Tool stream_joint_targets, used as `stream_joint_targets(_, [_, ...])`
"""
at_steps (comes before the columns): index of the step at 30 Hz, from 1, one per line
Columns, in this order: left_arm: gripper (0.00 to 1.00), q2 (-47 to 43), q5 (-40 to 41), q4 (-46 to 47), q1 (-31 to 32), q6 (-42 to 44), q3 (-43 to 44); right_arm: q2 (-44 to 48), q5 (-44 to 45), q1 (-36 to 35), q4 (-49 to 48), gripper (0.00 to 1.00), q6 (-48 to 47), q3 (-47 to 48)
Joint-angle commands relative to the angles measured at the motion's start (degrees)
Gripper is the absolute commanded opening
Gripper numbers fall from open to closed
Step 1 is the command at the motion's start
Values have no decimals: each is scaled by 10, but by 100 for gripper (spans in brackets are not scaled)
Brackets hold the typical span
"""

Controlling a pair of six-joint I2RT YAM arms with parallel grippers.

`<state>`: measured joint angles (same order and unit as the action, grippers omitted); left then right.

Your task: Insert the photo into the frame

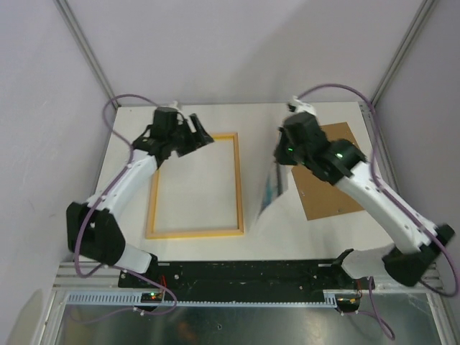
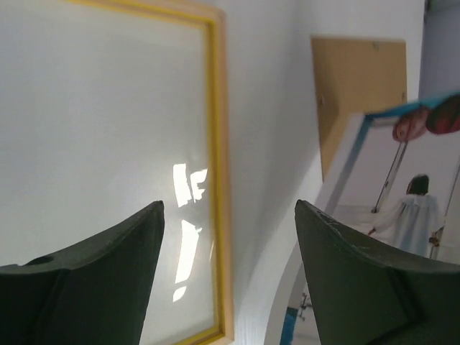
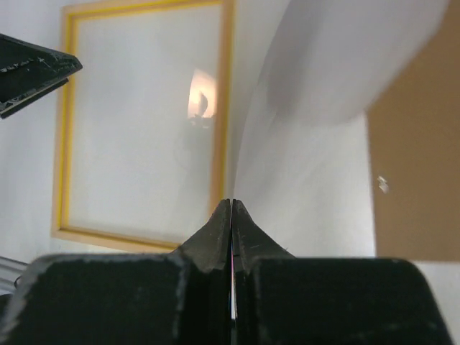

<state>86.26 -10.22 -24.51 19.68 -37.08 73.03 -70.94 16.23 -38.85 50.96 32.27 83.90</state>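
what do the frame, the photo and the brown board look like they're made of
The frame: likely pale wood with a yellow painted face; its pane glints, so glass or clear plastic. The photo: thin flexible print paper, since it bows into a curve. The brown board: matte, flat, probably fibreboard or card.

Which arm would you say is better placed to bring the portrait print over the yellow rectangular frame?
Right. The right gripper is shut on the curling portrait photo, held beside the yellow rectangular frame. The left gripper hangs open and empty at the frame's far corner.
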Motion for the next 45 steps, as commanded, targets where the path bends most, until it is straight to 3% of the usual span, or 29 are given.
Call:
stream_joint_targets(1, [79,-86,64,3,-75,-8,-49,-130,7,-67,-35,0,-58,105])
stream_joint_targets(7, [80,-136,97,-1,-173,-6,-112,-324,-35,-123,-49,0,-80,255])
stream_joint_targets(15, [80,-113,118,-1,-250,-8,-156,-511,-93,-159,-66,0,-66,397])
stream_joint_targets(34, [81,-30,184,4,-293,-20,-172,-586,-182,-180,-223,3,13,411])
stream_joint_targets(45, [81,-29,185,7,-309,-10,-176,-651,-125,-180,-182,3,18,492])
